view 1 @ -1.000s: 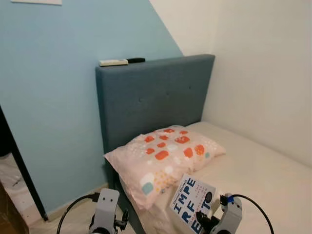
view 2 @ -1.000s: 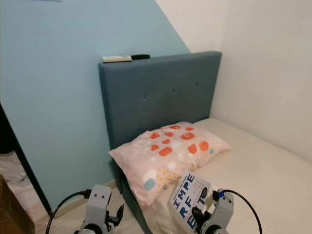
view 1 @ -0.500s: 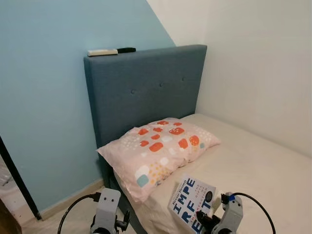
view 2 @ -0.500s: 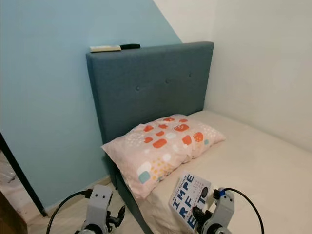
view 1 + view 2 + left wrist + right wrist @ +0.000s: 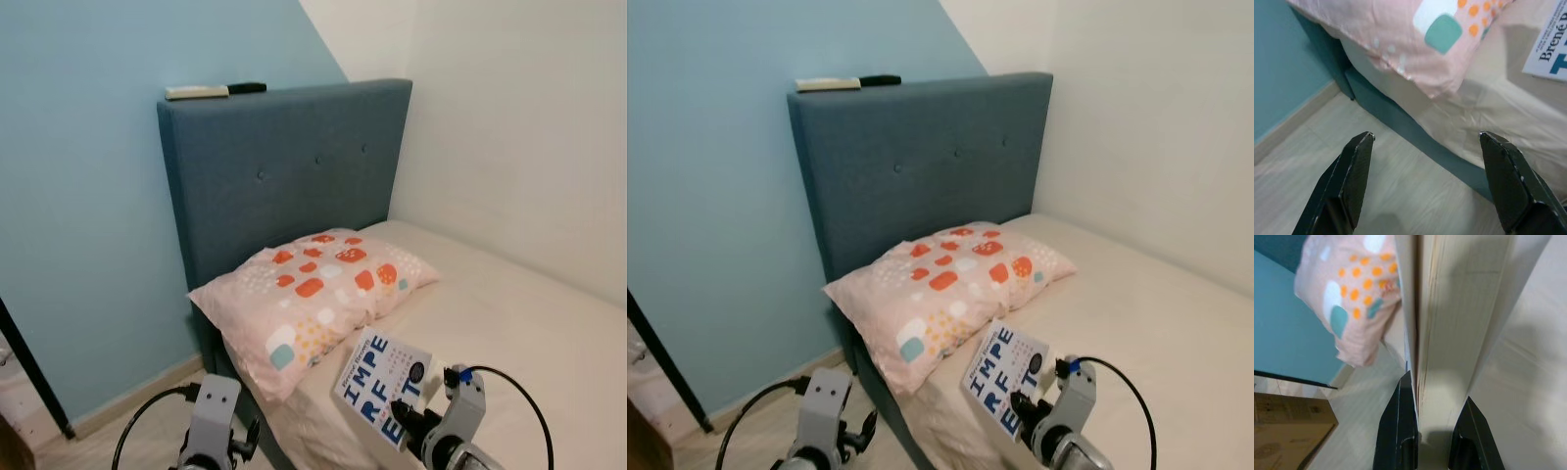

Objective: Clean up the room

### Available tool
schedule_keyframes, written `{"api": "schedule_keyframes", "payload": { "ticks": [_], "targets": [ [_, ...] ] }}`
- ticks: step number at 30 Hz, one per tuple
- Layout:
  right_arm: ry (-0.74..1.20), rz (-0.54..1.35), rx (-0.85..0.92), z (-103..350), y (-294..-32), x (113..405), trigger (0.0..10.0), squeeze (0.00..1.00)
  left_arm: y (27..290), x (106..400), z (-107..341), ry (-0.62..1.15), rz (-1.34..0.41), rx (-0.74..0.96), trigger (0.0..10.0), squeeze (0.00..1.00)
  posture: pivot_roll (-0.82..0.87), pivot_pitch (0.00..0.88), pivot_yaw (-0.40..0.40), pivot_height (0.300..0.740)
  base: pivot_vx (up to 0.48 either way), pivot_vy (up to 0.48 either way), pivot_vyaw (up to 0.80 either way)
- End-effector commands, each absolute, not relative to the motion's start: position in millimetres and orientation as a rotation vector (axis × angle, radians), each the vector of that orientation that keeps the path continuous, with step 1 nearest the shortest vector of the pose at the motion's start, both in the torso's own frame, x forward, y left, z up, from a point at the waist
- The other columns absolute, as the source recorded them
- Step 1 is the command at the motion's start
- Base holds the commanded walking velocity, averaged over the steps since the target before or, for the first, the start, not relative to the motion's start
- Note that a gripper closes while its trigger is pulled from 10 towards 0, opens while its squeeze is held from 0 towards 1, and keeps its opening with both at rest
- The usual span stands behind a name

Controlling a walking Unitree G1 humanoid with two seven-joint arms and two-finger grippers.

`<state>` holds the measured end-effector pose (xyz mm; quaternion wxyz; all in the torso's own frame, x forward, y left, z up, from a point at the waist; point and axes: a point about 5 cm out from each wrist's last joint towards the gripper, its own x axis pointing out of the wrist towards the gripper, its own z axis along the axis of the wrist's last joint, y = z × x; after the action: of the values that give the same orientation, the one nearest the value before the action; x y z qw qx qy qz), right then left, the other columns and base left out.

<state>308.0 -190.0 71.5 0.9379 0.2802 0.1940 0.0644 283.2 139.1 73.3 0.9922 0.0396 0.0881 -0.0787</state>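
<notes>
Right wrist view has the right gripper [image 5: 1427, 431] clamped on the book [image 5: 1459, 323], held upright over the bed [image 5: 529, 323] near the pillow [image 5: 313, 294]. Left gripper [image 5: 1432, 181] hangs open, empty. The book should probably travel level, clear of the pillow.

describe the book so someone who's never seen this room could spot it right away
Start at the bed with the tall blue headboard. By its near edge, just in front of the spotted pink pillow, the right gripper holds a white book with big blue block letters.
</notes>
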Motion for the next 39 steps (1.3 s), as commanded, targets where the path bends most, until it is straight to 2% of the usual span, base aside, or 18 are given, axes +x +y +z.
{"api": "schedule_keyframes", "payload": {
  "ticks": [1, 16, 28, 34, 39],
  "targets": [
    [0.411, 0.147, 0.577, 70.6, -190.5, 308.4, 10.0, 0.00, 142.7, 278.2, 68.2, 0.208, -0.170, 0.077, 10.0, 0.00, 0.03, 0.171, -0.052, 0.577, 0.000, 0.000, 0.00],
    [0.409, 0.156, 0.585, 75.2, -197.5, 314.7, 10.0, 0.00, 152.0, 270.1, 71.8, 0.210, -0.192, 0.081, 10.0, 0.00, 0.04, 0.210, -0.053, 0.572, 0.000, 0.000, 0.00],
    [0.331, 0.156, 0.602, 90.9, -206.9, 327.5, 10.0, 0.00, 150.2, 271.1, 81.0, 0.193, -0.216, 0.074, 10.0, 0.00, 0.05, 0.234, -0.049, 0.572, 0.000, 0.000, 0.00],
    [0.250, 0.128, 0.507, 98.9, -209.7, 334.2, 10.0, 0.00, 157.0, 277.2, 81.1, 0.211, -0.130, 0.078, 10.0, 0.00, 0.05, 0.246, -0.052, 0.572, 0.000, 0.000, 0.00],
    [0.222, 0.125, 0.478, 104.6, -210.1, 343.8, 10.0, 0.00, 153.7, 279.2, 89.0, 0.192, -0.141, 0.067, 10.0, 0.00, 0.05, 0.283, -0.049, 0.572, 0.000, 0.000, 0.00]
  ]
}}
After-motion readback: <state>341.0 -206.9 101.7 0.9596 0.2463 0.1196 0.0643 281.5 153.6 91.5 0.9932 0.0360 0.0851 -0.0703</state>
